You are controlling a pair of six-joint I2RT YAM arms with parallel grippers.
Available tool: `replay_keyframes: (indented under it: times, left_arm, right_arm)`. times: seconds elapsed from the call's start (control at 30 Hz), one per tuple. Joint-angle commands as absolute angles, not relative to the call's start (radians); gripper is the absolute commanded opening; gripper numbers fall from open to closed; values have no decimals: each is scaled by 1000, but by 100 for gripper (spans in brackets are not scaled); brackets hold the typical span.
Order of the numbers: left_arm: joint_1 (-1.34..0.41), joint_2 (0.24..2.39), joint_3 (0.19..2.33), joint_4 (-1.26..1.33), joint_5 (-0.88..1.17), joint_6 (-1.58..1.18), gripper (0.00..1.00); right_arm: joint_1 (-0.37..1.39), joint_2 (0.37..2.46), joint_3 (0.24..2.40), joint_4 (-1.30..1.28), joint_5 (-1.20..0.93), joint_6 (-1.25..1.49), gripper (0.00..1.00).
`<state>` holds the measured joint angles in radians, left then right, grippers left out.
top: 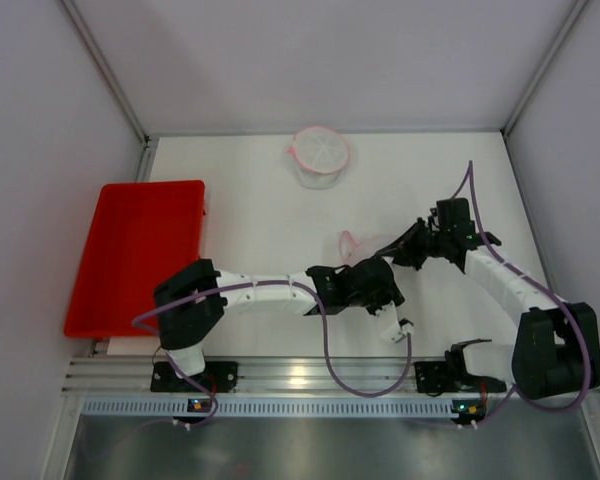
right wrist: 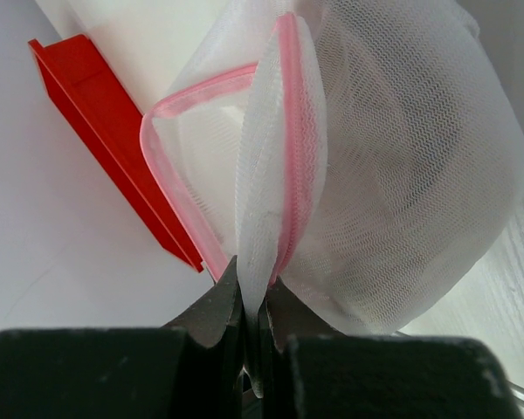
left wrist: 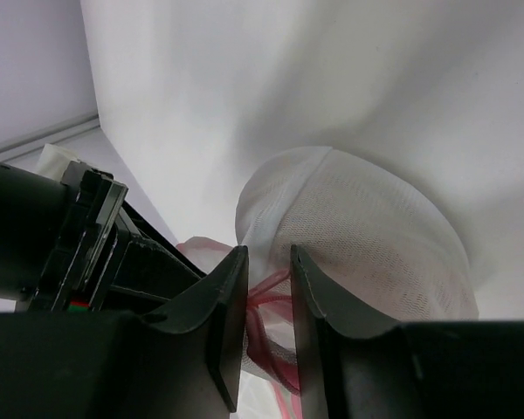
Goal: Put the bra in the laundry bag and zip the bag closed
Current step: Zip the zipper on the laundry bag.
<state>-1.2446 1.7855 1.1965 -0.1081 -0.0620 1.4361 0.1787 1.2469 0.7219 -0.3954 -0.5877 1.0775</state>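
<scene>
Right fingers (right wrist: 211, 312) clamped on the pink zip edge (right wrist: 290, 157) of the laundry bag (right wrist: 410, 175), steadying it over the worktop (top: 250, 230) so the left fingers (left wrist: 230, 305), narrowly apart, can straddle that edge, probably to zip it; bra not discernible.

Workcell enclosure seen from above — a matte white tabletop (top: 280, 200) bounded on three sides by pale lilac-grey panel walls (top: 320, 60), joined at slim metal corner struts (top: 105, 65). A ribbed aluminium mounting rail (top: 310, 375) runs along the near edge; below it lies a brushed steel sheet (top: 320, 450). Lighting is soft and even — faint glare on the rail.
</scene>
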Motion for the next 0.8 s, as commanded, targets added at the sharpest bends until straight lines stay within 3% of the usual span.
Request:
replay_keyframes:
  times: [0.0,0.27,0.77]
  left_arm:
    - [-1230,1709,1190,-57,-77,1402,32]
    - [-1226,1669,1184,-11,-64,1385,36]
    - [-1207,1710,1197,28,-86,1440,31]
  right_arm:
    - [213,1213,764,-431,-557,1074,0]
    - [215,1213,779,-457,-561,1055,0]
    - [215,1192,772,-466,-598,1068,0]
